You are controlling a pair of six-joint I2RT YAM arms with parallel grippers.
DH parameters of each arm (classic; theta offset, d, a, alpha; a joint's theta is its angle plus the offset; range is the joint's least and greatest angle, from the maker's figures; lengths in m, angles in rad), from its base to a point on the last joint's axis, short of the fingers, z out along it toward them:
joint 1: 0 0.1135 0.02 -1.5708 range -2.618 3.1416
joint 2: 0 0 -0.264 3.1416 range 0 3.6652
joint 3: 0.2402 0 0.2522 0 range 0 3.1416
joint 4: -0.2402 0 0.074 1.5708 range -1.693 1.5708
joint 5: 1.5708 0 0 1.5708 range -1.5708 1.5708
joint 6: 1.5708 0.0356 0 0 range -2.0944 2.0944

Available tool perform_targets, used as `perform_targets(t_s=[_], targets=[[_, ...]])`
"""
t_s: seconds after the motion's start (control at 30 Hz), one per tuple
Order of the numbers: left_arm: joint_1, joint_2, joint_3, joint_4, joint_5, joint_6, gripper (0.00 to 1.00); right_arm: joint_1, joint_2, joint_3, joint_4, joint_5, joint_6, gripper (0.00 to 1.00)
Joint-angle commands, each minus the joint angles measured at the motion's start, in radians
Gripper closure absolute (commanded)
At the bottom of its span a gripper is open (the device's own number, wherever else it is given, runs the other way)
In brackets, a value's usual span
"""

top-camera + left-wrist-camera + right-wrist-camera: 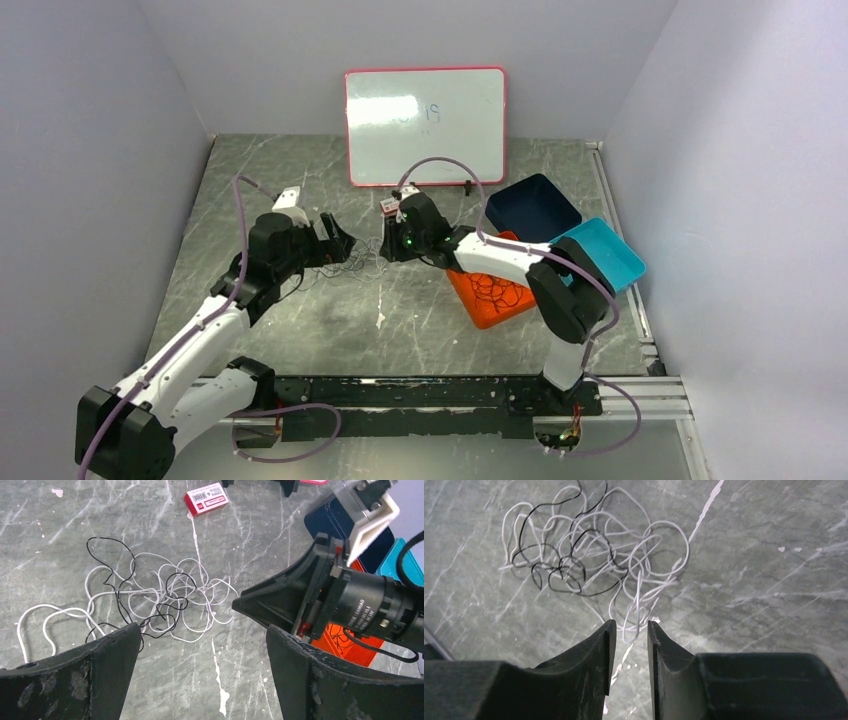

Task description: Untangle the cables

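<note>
The cables lie heaped on the worktop between the arms, left gripper spread wide above. The right gripper shows a narrow slit around one white loop (not pinching, I'd say); best nip that strand alone and pull slowly.

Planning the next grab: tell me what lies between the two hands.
The tangle of black and white cables lies there, under the gap between the left hand and the right hand, seen in the top view.

cables, black and white, tangled, on table
</note>
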Motion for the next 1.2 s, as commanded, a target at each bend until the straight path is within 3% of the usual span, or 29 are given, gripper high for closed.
perform_targets(t_s=[0.0, 0.3, 0.57, 0.7, 0.87, 1.17], targets=[[0.006, 0.005, 0.01, -0.006, 0.002, 0.015, 0.01, 0.003, 0.056, 0.07, 0.009, 0.043, 0.0, 0.68], [0.006, 0.018, 0.029, 0.001, -0.011, 0.039, 0.01, 0.004, 0.083, 0.077, 0.016, 0.044, 0.001, 0.85], [0.006, -0.006, 0.007, 0.018, -0.013, 0.053, 0.01, 0.005, 0.061, 0.071, 0.005, 0.051, -0.028, 0.93], [0.007, -0.021, -0.009, 0.056, 0.064, 0.084, 0.01, 0.005, 0.0, 0.088, -0.03, 0.045, -0.103, 0.98], [0.007, -0.067, -0.037, 0.095, 0.057, 0.098, 0.01, 0.006, -0.117, 0.119, -0.099, 0.021, -0.199, 1.0], [0.006, -0.131, -0.023, 0.13, 0.035, 0.173, 0.01, 0.006, -0.225, 0.292, -0.266, -0.192, -0.306, 1.0]])
